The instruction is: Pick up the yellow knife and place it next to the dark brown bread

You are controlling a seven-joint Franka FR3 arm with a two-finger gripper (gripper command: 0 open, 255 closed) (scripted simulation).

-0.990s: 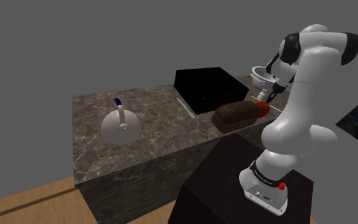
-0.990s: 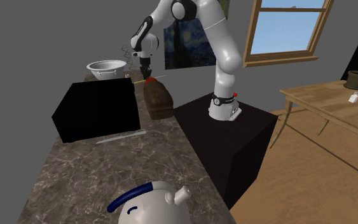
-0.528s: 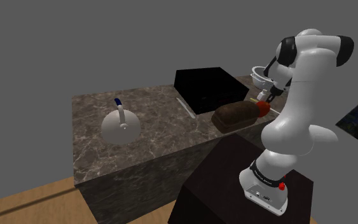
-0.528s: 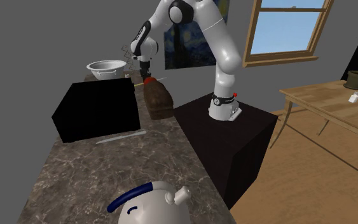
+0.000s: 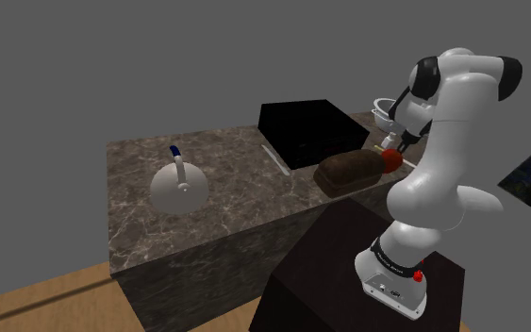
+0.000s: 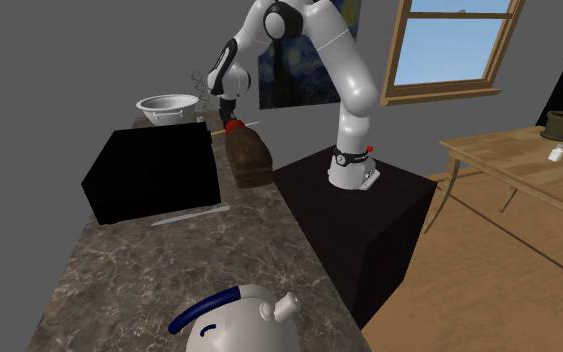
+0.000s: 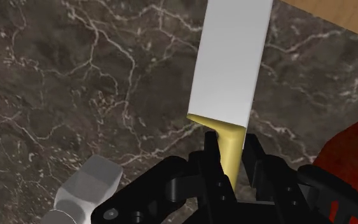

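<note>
I see a white kettle point(image 5: 180, 186) well to the shoulder view's left of the dark brown bread point(image 5: 348, 171), with a black box point(image 5: 308, 132) just behind the bread. At the bread's right end, my gripper point(image 5: 392, 146) clamps the yellow knife point(image 7: 229, 70) by its handle, blade over the marble counter point(image 5: 225, 193).

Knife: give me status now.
Fingers shut on knife, at its yellow handle. White blade out over the marble counter. Red round object close beside the fingers, by the dark bread.
</note>
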